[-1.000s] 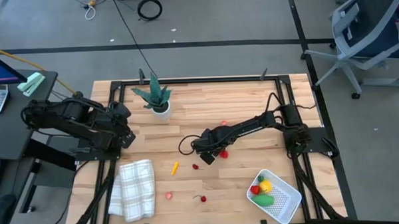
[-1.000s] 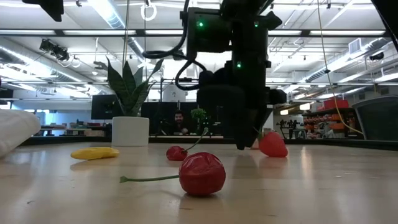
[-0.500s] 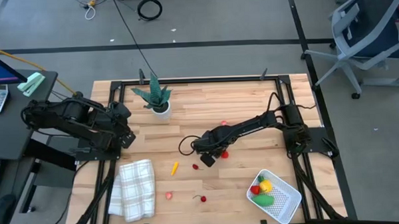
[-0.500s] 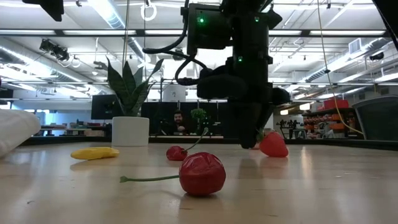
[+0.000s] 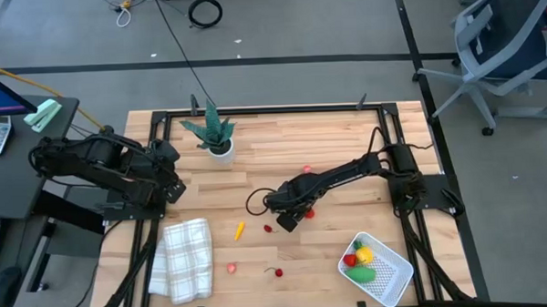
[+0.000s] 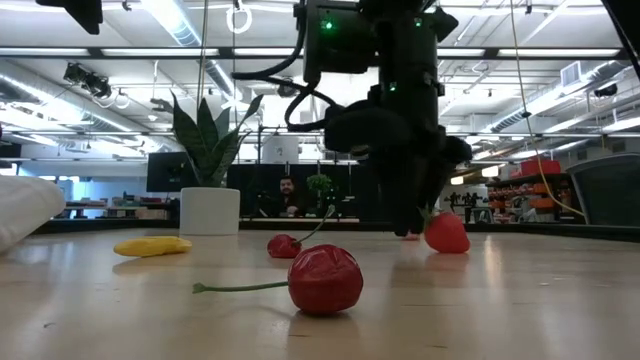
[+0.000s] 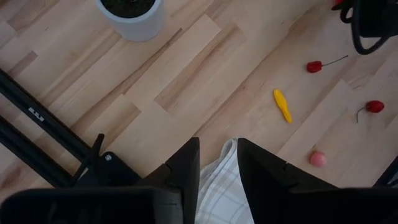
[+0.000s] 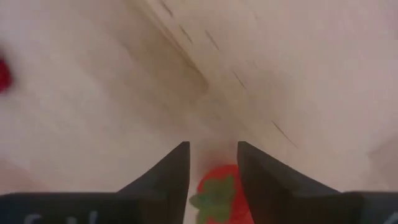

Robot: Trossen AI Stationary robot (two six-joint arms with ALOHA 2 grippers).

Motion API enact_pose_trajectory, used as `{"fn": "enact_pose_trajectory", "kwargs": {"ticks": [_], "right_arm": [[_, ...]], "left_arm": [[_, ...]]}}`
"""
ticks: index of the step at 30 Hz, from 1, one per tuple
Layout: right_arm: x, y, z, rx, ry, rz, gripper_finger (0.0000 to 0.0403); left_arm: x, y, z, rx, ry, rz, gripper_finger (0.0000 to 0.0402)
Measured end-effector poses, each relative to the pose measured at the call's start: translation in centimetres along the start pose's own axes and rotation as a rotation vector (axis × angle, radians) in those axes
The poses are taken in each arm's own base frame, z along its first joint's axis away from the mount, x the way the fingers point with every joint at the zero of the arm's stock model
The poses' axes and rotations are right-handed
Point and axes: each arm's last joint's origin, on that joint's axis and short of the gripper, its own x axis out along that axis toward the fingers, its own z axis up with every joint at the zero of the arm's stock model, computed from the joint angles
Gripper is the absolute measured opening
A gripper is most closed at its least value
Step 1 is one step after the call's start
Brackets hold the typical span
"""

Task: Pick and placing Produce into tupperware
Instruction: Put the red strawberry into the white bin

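The right gripper [image 5: 292, 214] is down at the middle of the tabletop [image 5: 337, 142], its fingers [image 8: 171, 177] a little apart with a red strawberry [image 8: 221, 194] between them; whether they actually pinch it is hard to say, and in the low view the berry seems to rest on the wood. The tupperware [image 5: 398, 279] sits at the near right corner with a green piece [image 5: 360, 274], a yellow pepper [image 5: 365, 255] and a red piece inside. Two cherries [image 5: 279, 273], a yellow piece [image 5: 240, 230] and a pink one [image 5: 231, 267] lie loose on the wood. The left gripper [image 5: 172, 188] waits at the left edge, partly open and empty, beside a checked cloth [image 5: 186, 257].
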Motion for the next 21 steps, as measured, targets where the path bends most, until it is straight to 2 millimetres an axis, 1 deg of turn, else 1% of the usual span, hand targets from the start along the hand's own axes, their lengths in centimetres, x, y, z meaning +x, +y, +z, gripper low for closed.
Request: {"fn": "enact_pose_trajectory", "kwargs": {"ticks": [4, 8, 15, 17, 21], "right_arm": [[-0.13, 0.44, -0.52, -0.025, -0.002, 0.006, 0.0120], [-0.15, 0.70, -0.87, -0.059, -0.024, -0.012, 0.0089], [-0.17, 0.72, -0.89, -0.083, -0.031, -0.017, 0.0013], [-0.17, 0.71, -0.89, -0.101, -0.031, -0.018, 0.0007], [-0.16, 0.72, -0.89, -0.117, -0.031, -0.019, 0.0008]], "left_arm": [[0.00, 0.00, 0.00, 0.000, 0.000, 0.000, 0.0116], [0.00, 0.00, 0.00, 0.000, 0.000, 0.000, 0.0113], [0.00, -0.04, 0.03, -0.002, -0.003, -0.004, 0.0110], [0.00, -0.10, 0.07, -0.004, -0.007, -0.010, 0.0111], [0.00, -0.11, 0.08, -0.004, -0.008, -0.011, 0.0112]]}}
